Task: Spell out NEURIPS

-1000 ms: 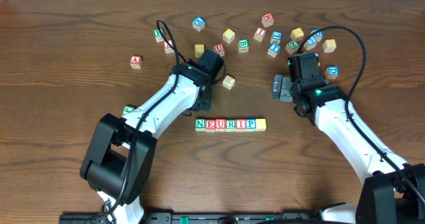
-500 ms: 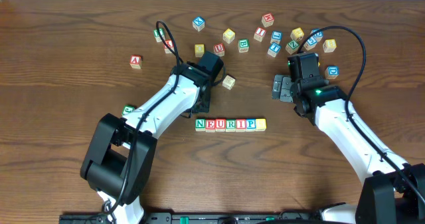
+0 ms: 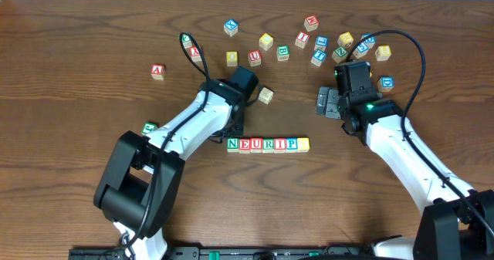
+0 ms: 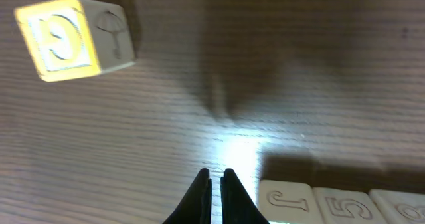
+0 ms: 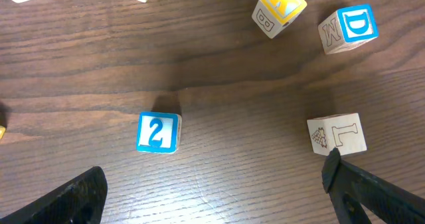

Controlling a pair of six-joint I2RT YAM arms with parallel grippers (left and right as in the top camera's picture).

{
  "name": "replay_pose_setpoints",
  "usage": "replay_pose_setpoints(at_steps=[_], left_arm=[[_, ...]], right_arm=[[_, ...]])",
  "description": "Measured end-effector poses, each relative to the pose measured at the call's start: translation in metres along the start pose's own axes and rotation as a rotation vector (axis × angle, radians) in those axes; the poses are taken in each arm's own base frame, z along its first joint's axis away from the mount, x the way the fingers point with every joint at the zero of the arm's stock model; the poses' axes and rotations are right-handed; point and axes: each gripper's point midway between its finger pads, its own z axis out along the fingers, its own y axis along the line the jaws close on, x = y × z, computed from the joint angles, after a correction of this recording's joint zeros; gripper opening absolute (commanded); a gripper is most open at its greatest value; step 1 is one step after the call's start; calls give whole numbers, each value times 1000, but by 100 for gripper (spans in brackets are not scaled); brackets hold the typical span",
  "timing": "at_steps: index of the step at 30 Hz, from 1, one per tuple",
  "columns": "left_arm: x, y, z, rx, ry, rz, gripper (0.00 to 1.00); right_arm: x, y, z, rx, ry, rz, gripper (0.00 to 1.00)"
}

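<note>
Cubes spelling NEURIPS look aligned, and left fingers, pressed together beside N, are coming down gently; right fingers spread, empty.

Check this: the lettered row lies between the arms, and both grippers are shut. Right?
Only the left gripper is shut; the right gripper is open, its jaws wide apart in the right wrist view. The lettered row does lie between the arms.

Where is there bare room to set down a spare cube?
The table is bare on the near side of the letter row, and at left beyond the red A cube. The far strip is crowded with loose cubes.
</note>
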Motion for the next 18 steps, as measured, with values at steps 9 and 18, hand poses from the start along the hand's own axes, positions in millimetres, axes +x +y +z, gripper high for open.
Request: replay_pose_setpoints(at_steps=[9, 18], left_arm=[[6, -15, 0, 18, -10, 30, 8], [10, -13, 4, 8, -5, 31, 7]], right_arm=[[1, 0, 0, 2, 5, -1, 99], [5, -2, 0, 7, 19, -5, 99]])
